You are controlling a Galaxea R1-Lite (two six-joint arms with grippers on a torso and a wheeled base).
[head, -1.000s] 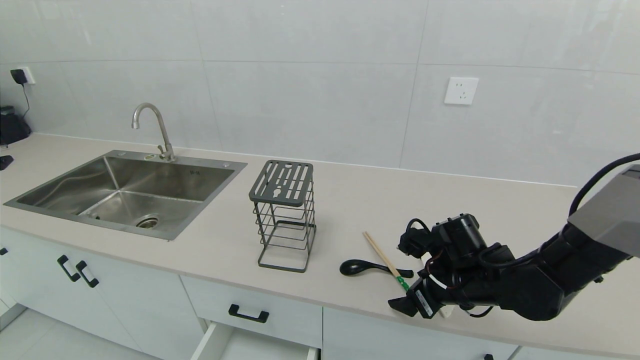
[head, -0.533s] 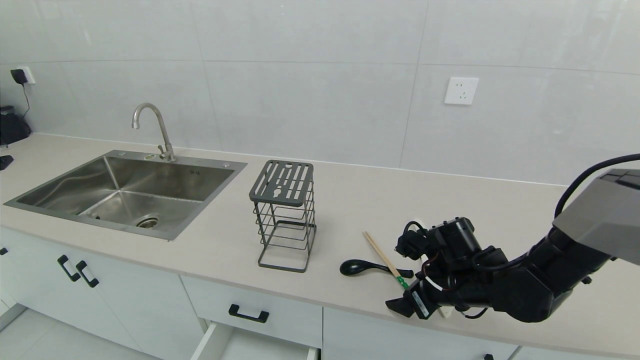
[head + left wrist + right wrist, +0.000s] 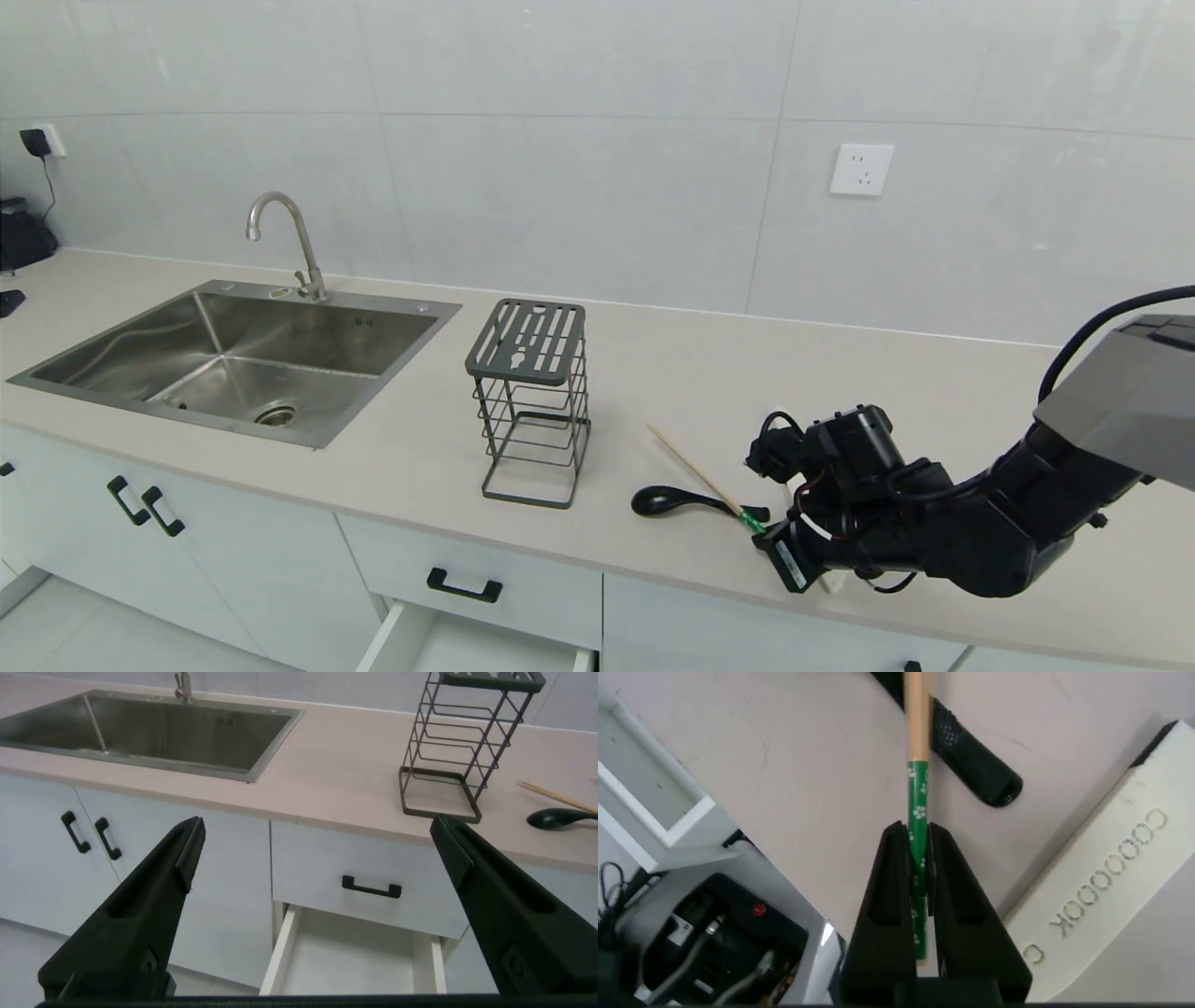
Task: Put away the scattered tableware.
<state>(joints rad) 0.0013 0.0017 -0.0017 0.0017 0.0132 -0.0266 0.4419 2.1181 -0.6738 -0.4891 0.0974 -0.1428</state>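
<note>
The chopstick (image 3: 695, 471) has swung, our right gripper (image 3: 764, 534) clamped on its green end; held there, it may pivot

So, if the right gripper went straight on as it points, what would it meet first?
Probably the handle of the black spoon, lying across just ahead of the right gripper, under the chopstick it holds; height unclear.

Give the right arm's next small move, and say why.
Probably lift straight up a little. The right gripper is shut on the green end of the chopstick, whose shaft crosses over the handle of the black spoon; raising it should clear the spoon before carrying it toward the wire rack.
</note>
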